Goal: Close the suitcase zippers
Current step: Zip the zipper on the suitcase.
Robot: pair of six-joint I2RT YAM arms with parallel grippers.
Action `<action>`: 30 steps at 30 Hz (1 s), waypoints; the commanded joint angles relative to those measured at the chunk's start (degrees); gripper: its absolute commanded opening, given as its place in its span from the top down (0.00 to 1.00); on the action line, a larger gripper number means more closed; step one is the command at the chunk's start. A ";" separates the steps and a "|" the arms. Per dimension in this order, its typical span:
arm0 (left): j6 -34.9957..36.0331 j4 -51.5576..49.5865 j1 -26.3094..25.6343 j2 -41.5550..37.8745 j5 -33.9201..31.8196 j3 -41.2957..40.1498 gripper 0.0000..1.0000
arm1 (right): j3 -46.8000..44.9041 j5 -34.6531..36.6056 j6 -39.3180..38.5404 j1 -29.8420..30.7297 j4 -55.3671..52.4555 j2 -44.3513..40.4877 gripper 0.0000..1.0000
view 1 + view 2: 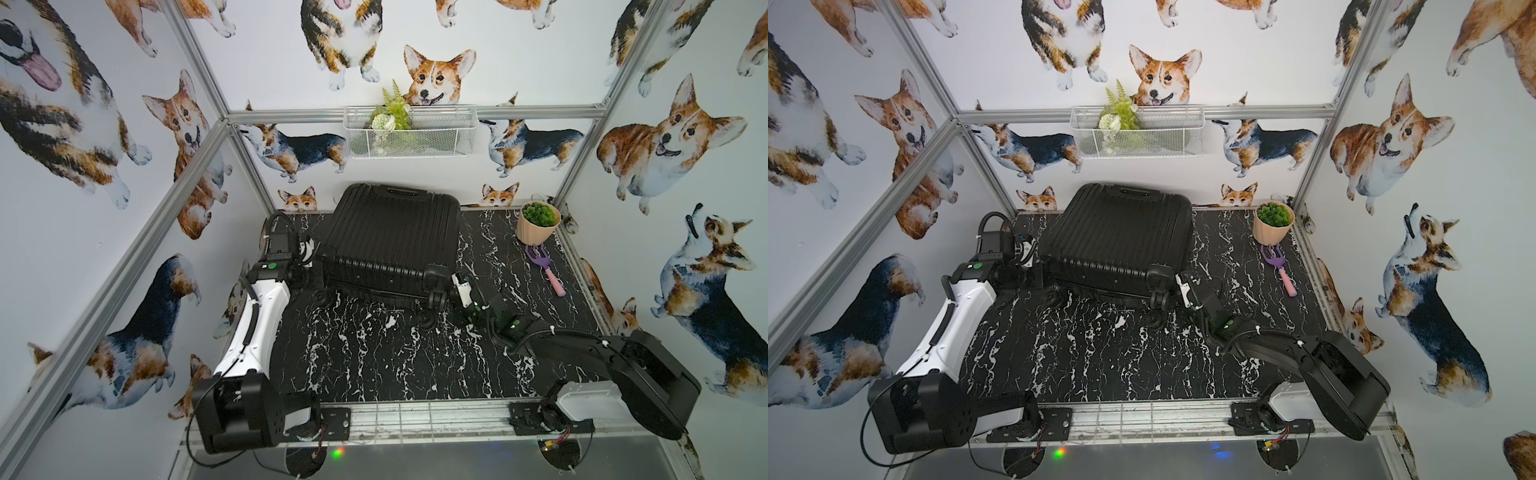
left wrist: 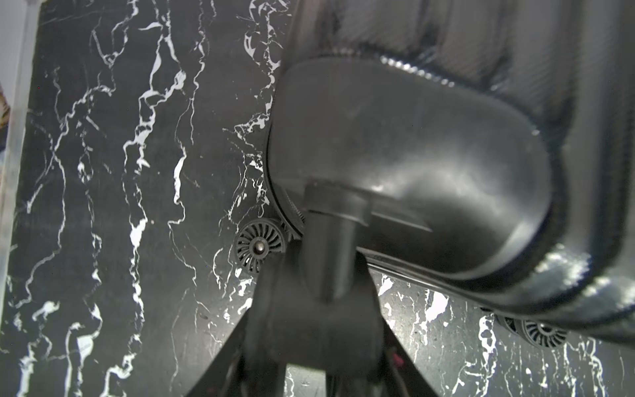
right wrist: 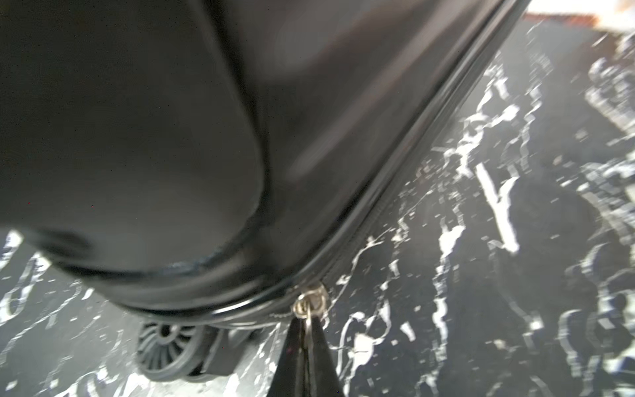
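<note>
The left gripper (image 1: pixel 313 255) seems clamped on a blurred black wheel stem (image 2: pixel 326 261) at the near left corner of the small black ribbed hard-shell suitcase (image 1: pixel 390 237), lying flat toward the back of the black marble-patterned table (image 1: pixel 374 353). At its near right corner, the right gripper (image 3: pixel 307 324) pinches the small silver zipper pull (image 3: pixel 307 302), hidden from above.

Close beyond the right gripper (image 3: pixel 307 324), the suitcase (image 3: pixel 137 137) is blurred and cut off by the frame, and the zipper pull (image 3: pixel 308 304) is partly hidden between its pressed-together fingertips.
</note>
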 commanded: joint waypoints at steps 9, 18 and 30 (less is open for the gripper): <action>-17.72 12.01 -1.82 -8.08 -4.79 -9.97 0.78 | -1.38 -18.63 5.54 0.18 8.13 0.35 1.00; -20.21 13.87 -2.22 -9.58 -4.01 -11.35 0.81 | -1.02 -26.06 6.37 0.18 9.85 2.36 1.00; -23.36 12.64 -3.58 -16.54 -1.19 -17.09 0.80 | -1.30 -15.96 11.92 -0.51 13.54 4.06 1.00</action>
